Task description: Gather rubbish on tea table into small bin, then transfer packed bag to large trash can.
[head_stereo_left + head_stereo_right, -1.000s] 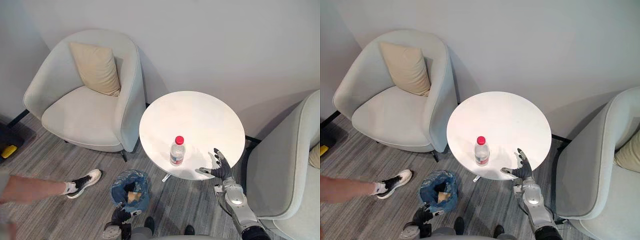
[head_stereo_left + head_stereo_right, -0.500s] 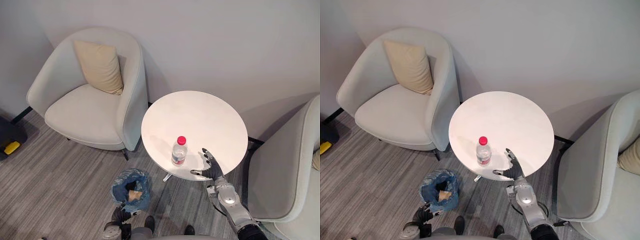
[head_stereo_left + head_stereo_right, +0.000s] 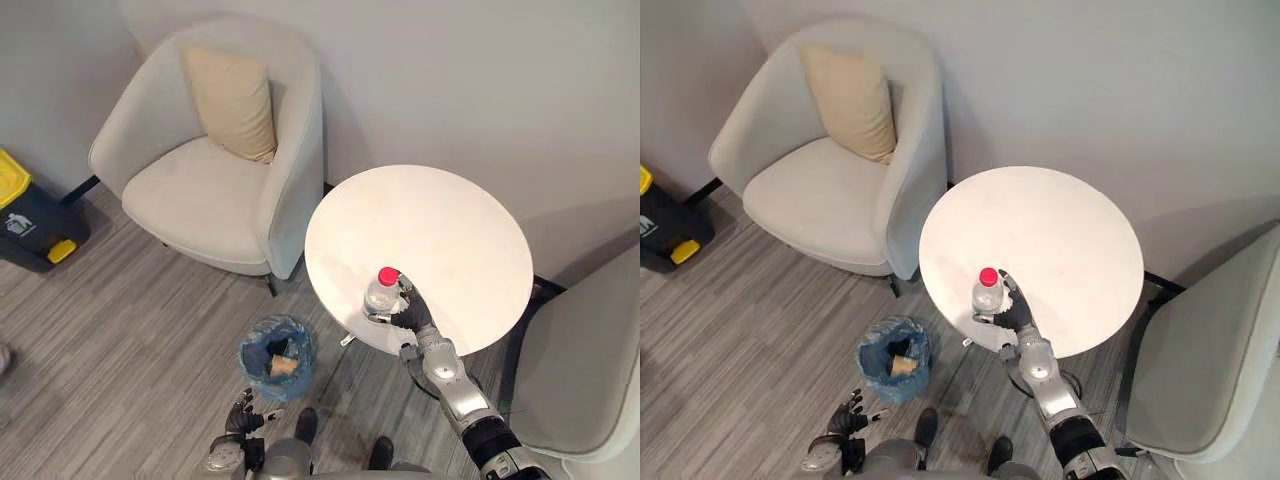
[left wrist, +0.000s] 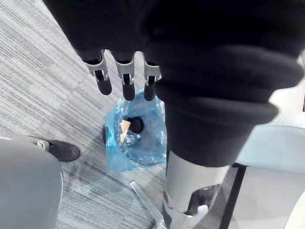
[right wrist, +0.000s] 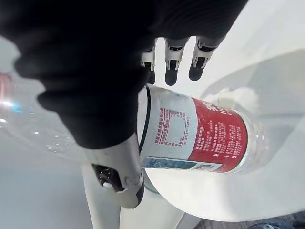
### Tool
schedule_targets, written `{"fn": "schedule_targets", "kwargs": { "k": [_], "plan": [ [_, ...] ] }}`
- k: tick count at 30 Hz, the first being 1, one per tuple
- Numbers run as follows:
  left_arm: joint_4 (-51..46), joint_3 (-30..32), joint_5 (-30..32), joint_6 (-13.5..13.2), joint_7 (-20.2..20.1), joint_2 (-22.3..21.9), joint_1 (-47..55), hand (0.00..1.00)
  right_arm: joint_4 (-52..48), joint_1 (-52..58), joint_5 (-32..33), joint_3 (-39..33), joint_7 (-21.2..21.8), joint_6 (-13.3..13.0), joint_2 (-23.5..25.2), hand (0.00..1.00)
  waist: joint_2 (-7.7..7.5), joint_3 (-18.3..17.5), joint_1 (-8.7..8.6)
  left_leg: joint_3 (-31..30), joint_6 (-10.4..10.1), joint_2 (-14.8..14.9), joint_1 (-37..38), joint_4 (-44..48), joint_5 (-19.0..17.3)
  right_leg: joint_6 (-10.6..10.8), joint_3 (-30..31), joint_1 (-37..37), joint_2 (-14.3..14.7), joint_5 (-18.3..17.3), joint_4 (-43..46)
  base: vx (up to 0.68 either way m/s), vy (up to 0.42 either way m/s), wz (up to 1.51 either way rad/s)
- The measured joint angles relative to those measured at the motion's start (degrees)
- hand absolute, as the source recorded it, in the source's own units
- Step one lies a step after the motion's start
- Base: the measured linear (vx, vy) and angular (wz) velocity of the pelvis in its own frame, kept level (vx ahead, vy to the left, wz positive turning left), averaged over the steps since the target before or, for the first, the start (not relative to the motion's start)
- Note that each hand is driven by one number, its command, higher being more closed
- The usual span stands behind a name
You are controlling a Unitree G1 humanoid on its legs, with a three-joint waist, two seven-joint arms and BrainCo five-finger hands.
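**A:** Where is the bottle (image 3: 381,292)?

**B:** Upright, red cap on top, near the lower-left edge of the round tea table (image 3: 450,215), right of centre in the eye views. The right hand (image 3: 410,310) stands against its right side.

**A:** Clamped on it?

**B:** It doesn't look so. In the right wrist view the fingers (image 5: 172,67) lie straight along one side of the label and the thumb (image 5: 116,162) along the other. The bottle sits between them and nothing is curled round it.

**A:** How will it handle?

**B:** It's thin clear plastic, so probably light, smooth, and easy to dent or topple. How full it is I cannot tell. I'd grip the labelled middle, not the cap.

**A:** What do the other views add?

**B:** The eye views place the small bin (image 3: 275,355), with its blue bag, on the floor lower left of the table. The yellow-lidded large trash can (image 3: 25,215) is at the left edge. The left wrist view looks into the bin, where scraps lie. The left hand (image 4: 127,78) hangs above it with fingers straight, holding nothing.
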Motion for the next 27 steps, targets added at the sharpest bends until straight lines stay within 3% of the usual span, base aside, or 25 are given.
{"fn": "schedule_targets", "kwargs": {
  "k": [4, 5, 10, 20, 23, 27],
  "plan": [
    [-1.23, -0.1, -0.58, -0.09, 0.02, -0.02, -0.14, 0.0, 0.69, -3.73, 1.99, -0.06, -0.9, 0.0, 0.44, 0.0, 0.25, 1.82, 0.16, -0.64, -0.01, -0.28, -0.97, 0.69, -0.01, -0.09, -0.66, -0.44, -0.19, -0.22, 0.34, -0.01, 0.007, 0.11],
    [-1.27, -0.18, -0.85, -0.09, 0.03, -0.03, -0.19, 0.0, 1.08, -4.38, 2.2, -0.06, -0.93, -0.03, 0.48, 1.0, 0.3, 1.88, 0.21, -0.71, -0.01, -0.3, -1.39, 0.92, -0.01, -0.09, -0.71, -0.81, -0.22, -0.27, 0.57, -0.03, 0.012, 0.06],
    [-1.95, -0.72, -1.59, -0.8, 0.08, -0.39, -1.13, 0.0, 5.0, -9.6, 4.17, 0.02, -1.03, 0.03, 0.48, 1.0, 1.1, 4.0, 1.78, -1.26, -0.02, -0.32, -2.46, 1.92, -0.01, -0.28, -1.03, -2.08, -0.44, -0.94, 2.48, -0.06, 0.012, 0.04],
    [-1.96, -1.37, -2.68, -1.06, 0.29, -0.38, -2.52, 0.0, 6.56, -11.76, 5.17, 0.49, -0.95, 0.18, 0.4, 1.0, 1.01, 5.77, 2.68, -1.89, -0.07, -0.58, -3.34, 2.02, 0.04, 0.02, -1.56, -3.02, -0.81, -1.48, 3.46, 0.0, 0.005, 0.03],
    [-1.98, -1.5, -2.68, -1.06, 0.37, -0.38, -2.54, 0.0, 3.37, -10.32, 5.02, 0.4, -0.97, 0.22, -0.14, 1.0, 1.0, 5.78, 2.39, -2.07, -0.07, -0.6, -3.34, 2.02, 0.04, 0.03, -1.52, -2.91, -0.83, -1.48, 3.45, 0.01, 0.008, 0.05],
    [-1.9, -1.48, -2.62, -0.94, 0.36, -0.35, -2.5, 0.0, -8.61, -3.65, 3.37, 0.11, -0.93, 0.01, -0.45, 1.0, 0.95, 5.76, 1.43, -2.11, -0.07, -0.54, -2.86, 2.02, 0.04, 0.04, -1.26, -2.44, -0.86, -1.48, 3.46, 0.0, 0.0, 0.0]
  ]
}}
